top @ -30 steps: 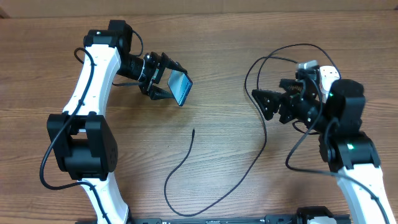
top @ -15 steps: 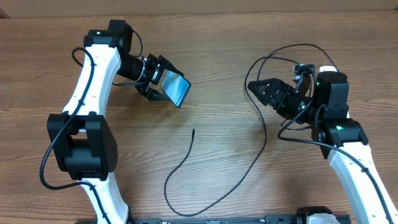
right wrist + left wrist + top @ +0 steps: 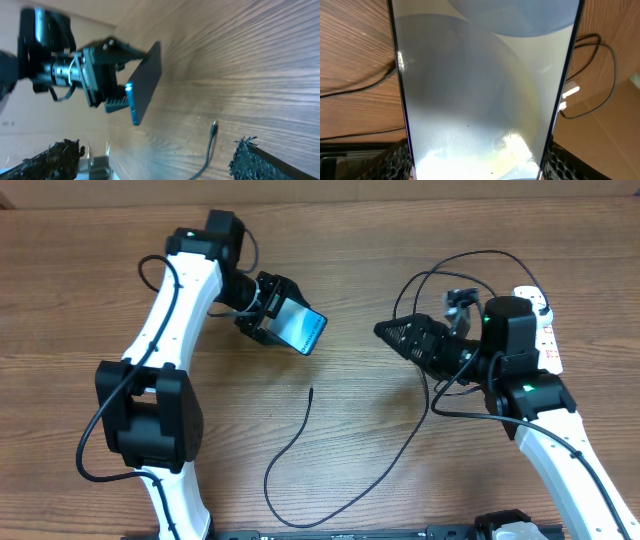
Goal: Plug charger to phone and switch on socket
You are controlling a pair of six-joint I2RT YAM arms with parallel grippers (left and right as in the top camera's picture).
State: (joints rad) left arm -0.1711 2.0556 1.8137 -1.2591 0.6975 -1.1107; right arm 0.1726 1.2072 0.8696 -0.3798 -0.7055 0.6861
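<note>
Holds the phone point(image 3: 302, 330) clamped in the left gripper point(image 3: 283, 326), lifted and tilted, seemingly to offer it to the right gripper. Points the right gripper point(image 3: 395, 332), spread wide and empty, toward it, with the charger point(image 3: 290, 442) tip on the table below and ahead, and the socket point(image 3: 545, 330) behind.

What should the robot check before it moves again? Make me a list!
1. The phone is held firmly: ok. The left gripper is clamped on it, and it is tilted up off the table.
2. The right gripper is ready to grab: ok. It is open and empty.
3. The charger tip is free to pick up: ok. It lies alone on the wood.
4. The charger is plugged into the phone: not ok. The tip and the phone are apart.
5. The socket is switched on: cannot tell. The right arm partly hides it.
</note>
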